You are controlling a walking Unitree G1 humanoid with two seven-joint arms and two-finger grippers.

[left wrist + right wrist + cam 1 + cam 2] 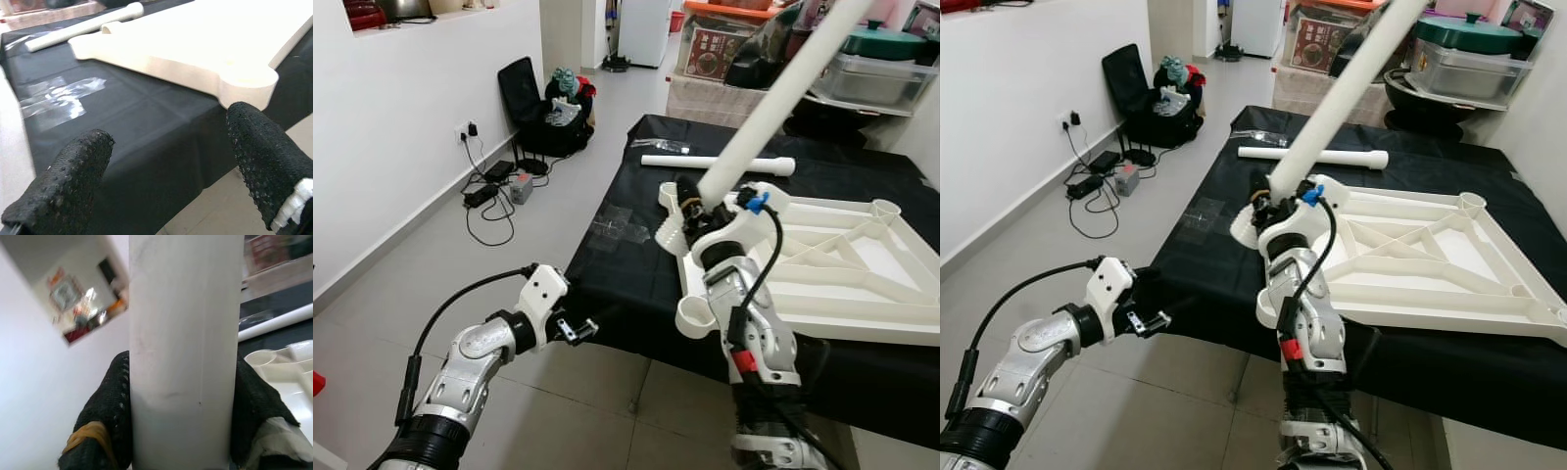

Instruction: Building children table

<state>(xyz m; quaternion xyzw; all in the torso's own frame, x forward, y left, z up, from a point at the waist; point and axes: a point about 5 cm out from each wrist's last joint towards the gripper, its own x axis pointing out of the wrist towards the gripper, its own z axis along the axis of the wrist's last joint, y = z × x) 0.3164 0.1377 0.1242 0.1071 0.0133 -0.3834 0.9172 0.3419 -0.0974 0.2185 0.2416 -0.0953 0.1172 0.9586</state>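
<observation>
A white plastic tabletop [822, 328] lies upside down on a table covered in black cloth [626, 255], ribs up, with a round leg socket [695, 315] at its near left corner. My right gripper [700, 201] is shut on the lower end of a white table leg [783, 98], which slants up to the right above the tabletop's left edge. In the right wrist view both black fingers [110, 406] press the leg [186, 333]. A second leg [715, 163] lies on the cloth at the back. My left gripper [582, 330] hangs open at the cloth's front left edge, holding nothing.
A black suitcase filled with clothes [548, 103] lies open by the left wall, with cables and a power strip [494, 186] on the floor. A clear plastic bag [661, 146] lies on the cloth. Shelves with pots [881, 59] stand behind the table. Open floor is at left.
</observation>
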